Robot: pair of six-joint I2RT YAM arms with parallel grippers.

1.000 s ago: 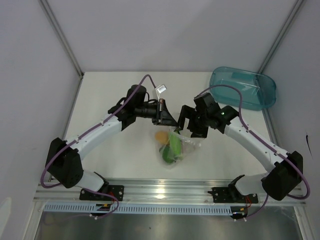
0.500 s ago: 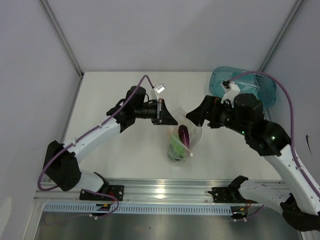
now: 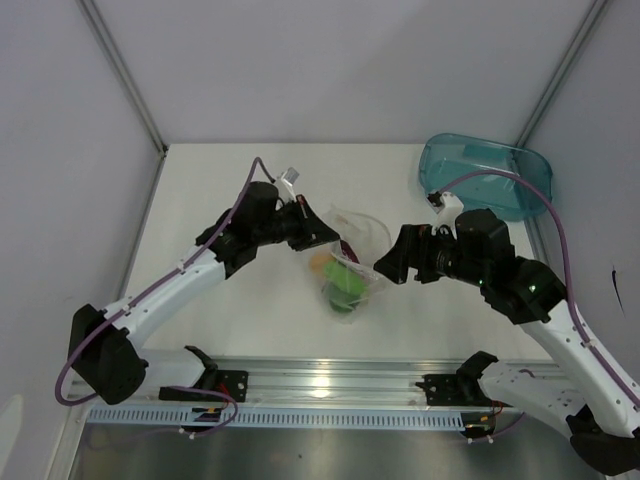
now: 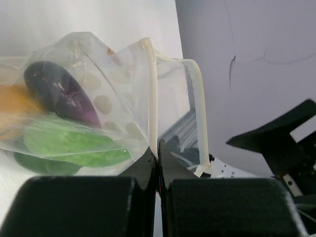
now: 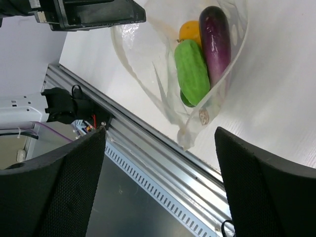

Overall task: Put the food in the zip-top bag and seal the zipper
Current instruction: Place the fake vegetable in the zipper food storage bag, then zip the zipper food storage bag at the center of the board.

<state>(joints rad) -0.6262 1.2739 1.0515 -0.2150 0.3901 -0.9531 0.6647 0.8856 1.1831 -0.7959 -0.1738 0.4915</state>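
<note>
The left gripper point(image 4: 158, 148) has its two black fingers pressed together on the thin pale zipper strip point(image 4: 152, 94) of the clear crinkly plastic zip-top bag point(image 4: 111, 74), pinching one lip of the mouth right at its fingertips. The other lip arcs away just to the right of those tips, apart from the pinched one, so the mouth stands open. Beyond the tips and to their left, all four toy pieces lie inside the bag. The purple eggplant point(image 4: 59, 96) is uppermost and the orange-yellow round fruit point(image 4: 15, 113) sits at the far left. The light-green elongated piece point(image 4: 69, 145) lies under the eggplant, and the dark-green rounded pepper point(image 4: 44, 165) is lowest and partly hidden.

The right gripper point(image 5: 159, 131) has its jaws spread wide and holds nothing. Straight ahead of it, framed between its two fingers in its own camera, the bag hangs with the eggplant and the light-green piece side by side and the orange fruit beyond them. An aluminium rail point(image 5: 148, 148) runs between this gripper and the bag in that view.

From above, the right gripper sits just beside the bag's right edge and faces the left gripper across it — whether it touches the plastic cannot be told. The bag hangs from the left gripper above the white table point(image 3: 220, 180). A teal translucent plastic tray point(image 3: 485, 175) stands behind the right gripper, well apart from the bag.
</note>
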